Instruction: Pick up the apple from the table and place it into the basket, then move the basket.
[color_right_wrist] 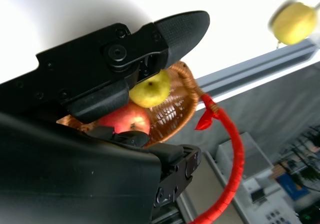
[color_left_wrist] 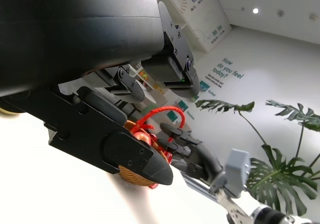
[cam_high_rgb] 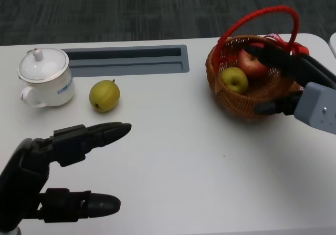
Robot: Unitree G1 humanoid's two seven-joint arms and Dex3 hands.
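A woven basket [cam_high_rgb: 231,101] with a red handle [cam_high_rgb: 286,14] stands at the right of the table. In it lie a red apple [cam_high_rgb: 252,64] and a yellow-green apple [cam_high_rgb: 233,79]; both also show in the right wrist view, red apple [color_right_wrist: 122,120] and yellow-green apple [color_right_wrist: 150,89]. My right hand [cam_high_rgb: 294,80] straddles the basket's right side. Its fingers [cam_high_rgb: 273,56] reach over the rim above the red apple, and its thumb lies outside the front wall, well apart from them. My left hand [cam_high_rgb: 63,166] hovers at the near left, fingers spread, holding nothing.
A yellow-green pear [cam_high_rgb: 104,95] lies left of centre. A white lidded cup [cam_high_rgb: 44,77] stands at the far left. A grey recessed tray [cam_high_rgb: 126,60] runs along the back edge of the table.
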